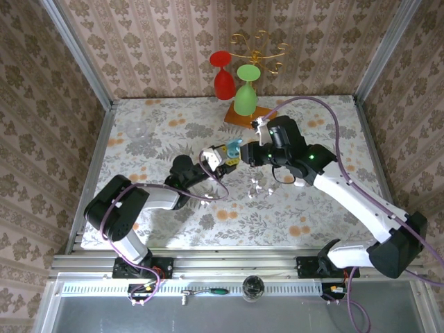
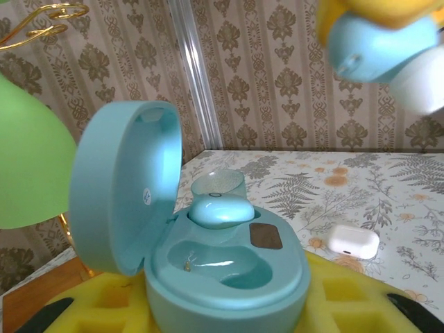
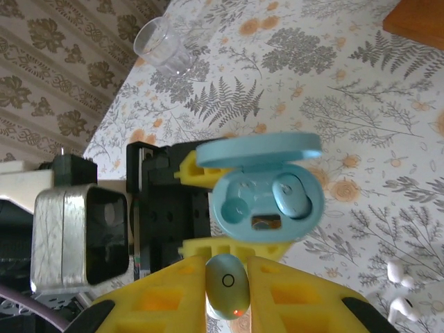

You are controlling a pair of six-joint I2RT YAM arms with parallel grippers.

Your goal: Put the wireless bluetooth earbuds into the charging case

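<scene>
Charging case [image 3: 267,198], blue with its lid up, is pinched in the left claw [image 2: 222,312] and held off the table [image 1: 277,229], so its cups face the other arm. Close by, the right claw [image 3: 227,298] is squeezed narrow on a blue earbud [image 3: 227,286], ready, I think, for the empty cup [image 3: 234,207]. Another blue earbud [image 3: 291,195] sits in its cup. Tiny white earbuds [image 3: 399,291] lie on the table.
</scene>
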